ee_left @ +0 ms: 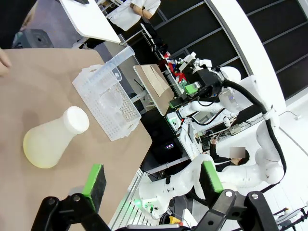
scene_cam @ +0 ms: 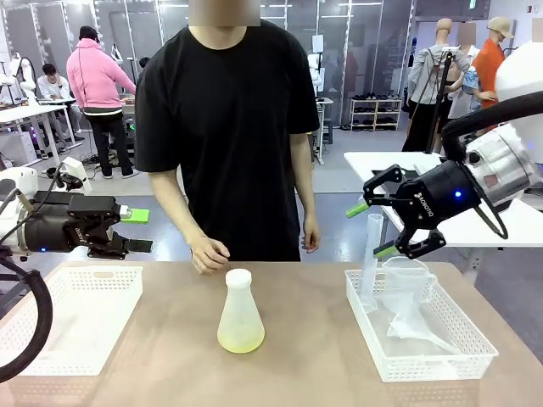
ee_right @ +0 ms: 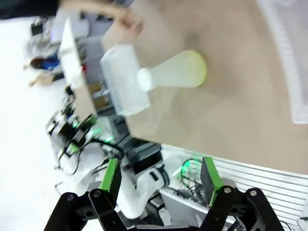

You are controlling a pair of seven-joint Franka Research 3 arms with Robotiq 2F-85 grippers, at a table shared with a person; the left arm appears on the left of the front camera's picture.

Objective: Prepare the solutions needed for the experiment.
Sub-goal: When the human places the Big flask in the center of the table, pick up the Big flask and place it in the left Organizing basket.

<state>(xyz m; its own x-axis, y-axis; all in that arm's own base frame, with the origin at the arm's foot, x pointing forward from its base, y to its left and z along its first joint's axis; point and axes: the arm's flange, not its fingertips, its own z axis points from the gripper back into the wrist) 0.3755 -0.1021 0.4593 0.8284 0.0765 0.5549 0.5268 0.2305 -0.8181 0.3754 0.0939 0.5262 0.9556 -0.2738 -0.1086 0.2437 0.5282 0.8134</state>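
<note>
Currently, the frosted conical flask [scene_cam: 240, 312] is standing upright on the table [scene_cam: 322, 373], lower middle of the front view, well apart from both baskets. The solutions [scene_cam: 241, 341], a small pale yellow-green amount, are tinting its wide base. At lower right, a white basket [scene_cam: 433, 365] is holding an upright measuring cylinder [scene_cam: 372, 254], a clear jug [scene_cam: 407, 281] and a funnel [scene_cam: 413, 326]. A second white basket [scene_cam: 76, 339] is sitting at lower left. The left gripper [scene_cam: 140, 231] is hovering at mid left, jaws spread, gripping nothing. The right gripper [scene_cam: 372, 230] is hanging above the cylinder, likewise spread. A person's hand [scene_cam: 208, 253] is resting at the table's far edge.
</note>
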